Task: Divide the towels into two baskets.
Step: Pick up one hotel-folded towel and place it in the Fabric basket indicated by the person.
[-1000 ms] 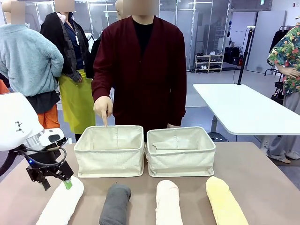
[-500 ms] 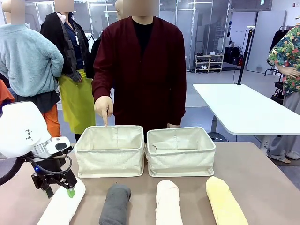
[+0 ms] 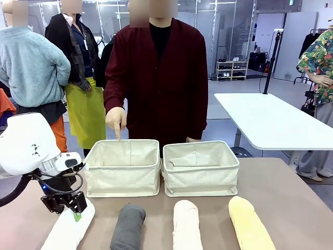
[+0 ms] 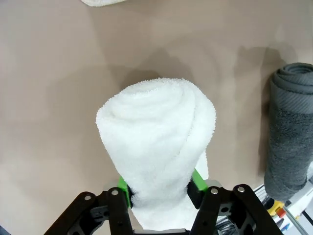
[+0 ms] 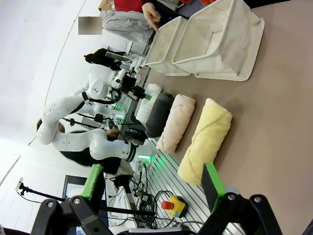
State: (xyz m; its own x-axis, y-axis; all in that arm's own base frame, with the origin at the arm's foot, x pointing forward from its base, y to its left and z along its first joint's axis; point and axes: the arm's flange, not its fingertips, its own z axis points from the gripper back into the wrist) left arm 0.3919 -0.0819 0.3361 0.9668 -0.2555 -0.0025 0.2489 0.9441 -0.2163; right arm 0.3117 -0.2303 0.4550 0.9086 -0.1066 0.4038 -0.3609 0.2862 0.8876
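The left arm (image 3: 23, 143) is a glossy white rounded shell with looped black cable and a blue light. The left fingers (image 4: 123, 186) and right fingers (image 5: 94, 178) are black, screw-studded, with green pads. The person wears a maroon cardigan (image 3: 166, 78) over black.

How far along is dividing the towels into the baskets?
Done: nothing yet; neither the left basket nor the right basket holds a towel. In hand: the left gripper is shut on the white towel. Left: all four, including the dark grey towel, cream towel and pale yellow towel.
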